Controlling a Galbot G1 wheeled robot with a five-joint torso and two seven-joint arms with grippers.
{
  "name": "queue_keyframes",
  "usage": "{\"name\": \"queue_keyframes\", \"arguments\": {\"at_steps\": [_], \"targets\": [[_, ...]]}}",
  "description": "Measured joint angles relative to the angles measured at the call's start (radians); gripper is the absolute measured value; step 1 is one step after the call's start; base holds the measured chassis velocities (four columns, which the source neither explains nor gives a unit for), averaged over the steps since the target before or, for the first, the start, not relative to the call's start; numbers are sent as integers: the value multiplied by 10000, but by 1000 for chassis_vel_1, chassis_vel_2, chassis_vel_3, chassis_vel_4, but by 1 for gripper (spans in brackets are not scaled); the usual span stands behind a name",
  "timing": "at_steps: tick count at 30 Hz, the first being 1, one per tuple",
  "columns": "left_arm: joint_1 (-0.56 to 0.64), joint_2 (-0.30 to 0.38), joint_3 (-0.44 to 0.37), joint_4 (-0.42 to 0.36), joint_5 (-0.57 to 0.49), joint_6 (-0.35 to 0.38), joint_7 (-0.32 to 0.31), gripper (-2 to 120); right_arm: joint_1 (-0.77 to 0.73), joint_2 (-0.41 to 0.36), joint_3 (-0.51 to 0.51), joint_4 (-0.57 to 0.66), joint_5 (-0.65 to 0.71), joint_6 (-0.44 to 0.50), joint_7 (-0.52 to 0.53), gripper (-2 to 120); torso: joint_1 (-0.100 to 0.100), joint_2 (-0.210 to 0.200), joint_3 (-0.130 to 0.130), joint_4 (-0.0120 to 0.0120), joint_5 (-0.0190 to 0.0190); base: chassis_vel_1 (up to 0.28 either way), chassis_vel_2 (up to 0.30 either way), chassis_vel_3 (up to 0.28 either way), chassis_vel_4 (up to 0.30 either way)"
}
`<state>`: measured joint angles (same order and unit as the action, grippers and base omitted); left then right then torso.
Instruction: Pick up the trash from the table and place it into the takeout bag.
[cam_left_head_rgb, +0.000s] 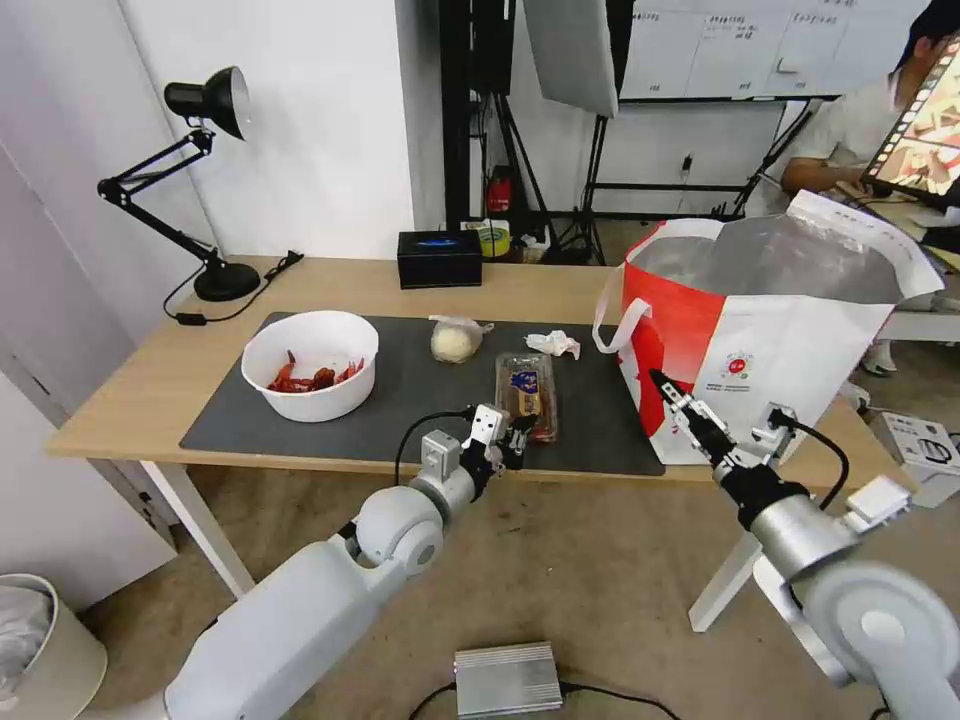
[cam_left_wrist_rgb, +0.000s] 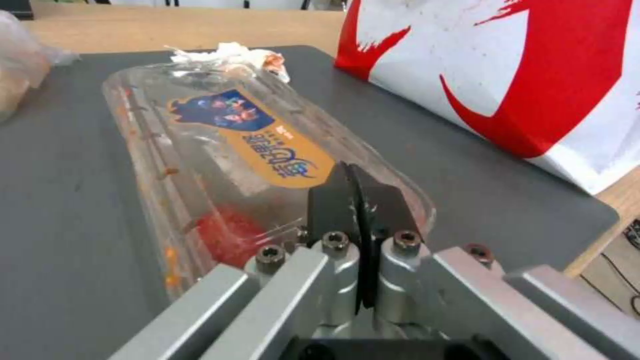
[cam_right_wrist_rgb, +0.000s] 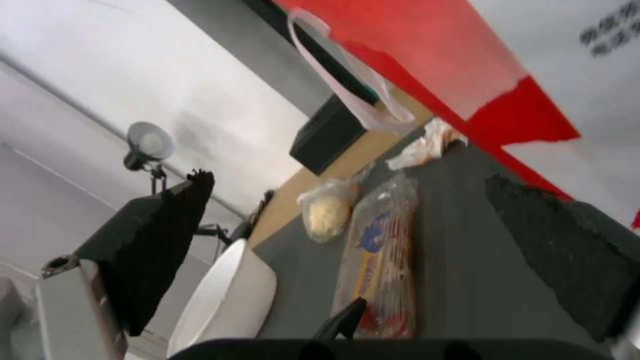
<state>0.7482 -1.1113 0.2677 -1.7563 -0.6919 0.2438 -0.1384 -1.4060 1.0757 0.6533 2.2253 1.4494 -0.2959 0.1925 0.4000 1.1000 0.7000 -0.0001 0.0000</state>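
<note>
The left pincer (cam_left_head_rgb: 517, 432) sits at the near end of the tray (cam_left_head_rgb: 527, 394), at the front edge of the grey mat (cam_left_head_rgb: 400, 400). In the left wrist view its two dark fingers (cam_left_wrist_rgb: 347, 205) are pressed flat together, clenched, tips right at the tray's (cam_left_wrist_rgb: 233, 145) near rim; whether plastic is caught between them I cannot tell. The tray lies flat on the mat, label up, red scraps at its near end.

Past its far end lies the tissue (cam_left_head_rgb: 553, 343), and left of that the knotted bag (cam_left_head_rgb: 455, 339) of white food. The bowl (cam_left_head_rgb: 310, 363) of red shells stands at the mat's left part. All of it rests on the desk (cam_left_head_rgb: 150, 380).

The tote (cam_left_head_rgb: 770, 330) stands upright on the desk's right end, mouth open, foil lining showing. The right pincer (cam_left_head_rgb: 662, 385) hangs before its red front, fingers (cam_right_wrist_rgb: 160, 235) spread wide in the right wrist view, released, gripping nothing.
</note>
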Motion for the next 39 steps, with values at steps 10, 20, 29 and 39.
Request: {"name": "queue_keyframes", "arguments": {"at_steps": [10, 20, 29, 39], "targets": [[-1, -109, -32, 141, -22, -1, -54, 0, 797, -4, -585, -787, 168, -356, 559, 100, 0, 0, 0, 1, 0, 0, 0, 0, 0], [51, -134, -44, 113, -98, -25, -267, 0, 1578, 160, -1185, -1438, 188, -477, 911, 100, 0, 0, 0, 0, -1, 0, 0, 0, 0], [251, -120, -124, -41, -176, -27, -365, 0, 2208, 366, -1748, -1862, 176, -597, 1157, 100, 0, 0, 0, 0, -1, 0, 0, 0, 0], [347, -39, -231, -108, -183, -30, -400, 0, 3196, 784, -2441, -2492, -34, -600, 1505, 100, 0, 0, 0, 1, -1, 0, 0, 0, 0]]}}
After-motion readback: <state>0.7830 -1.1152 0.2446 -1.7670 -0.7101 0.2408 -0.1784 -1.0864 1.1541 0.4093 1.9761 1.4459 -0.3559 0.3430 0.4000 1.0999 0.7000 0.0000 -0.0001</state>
